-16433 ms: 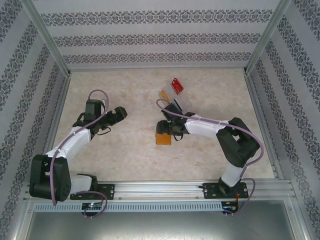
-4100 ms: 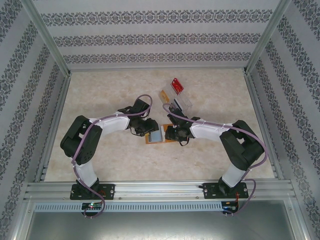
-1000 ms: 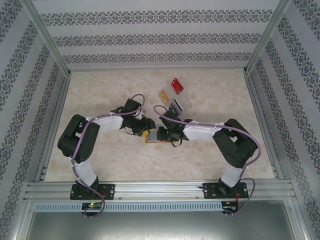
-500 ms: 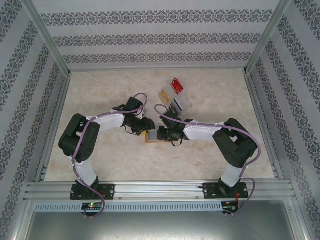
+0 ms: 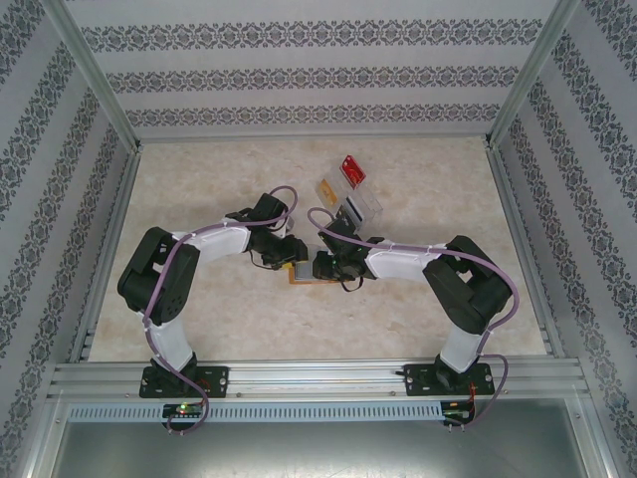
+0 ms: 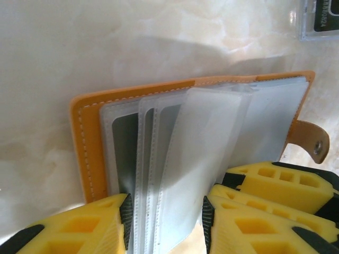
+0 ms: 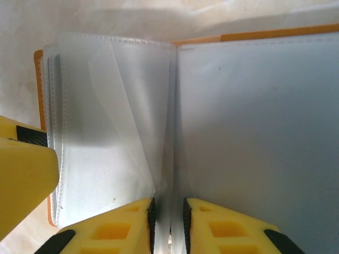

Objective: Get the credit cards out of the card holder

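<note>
1. The card holder (image 6: pixel 87 143) is lying open on the table. Some seconds ago it was lying shut under the right claw (image 7: pixel 168 204), with the left claw (image 6: pixel 165 203) well apart from it. Both claws are now working over it, tip close to tip.
2. The right claw is standing partway open, low over the holder's middle fold. The pockets are lying on both sides of its fingers.
3. The left claw is standing partway open, straddling a fan of clear pages (image 6: pixel 196 148). The pages are reaching both pads but are not looking squeezed flat, so I am judging this as no firm grip yet.
4. Over the last second the left claw has been edging in toward the right claw, whose yellow finger is now sitting just beside the left claw's right finger.
5. At least 2 dark cards (image 6: pixel 126 153) are sitting in their pockets just beyond the left claw's left finger, fully sleeved.
6. By my reading, the opening is done and the page sorting is under way, but no card is coming out yet.
</note>
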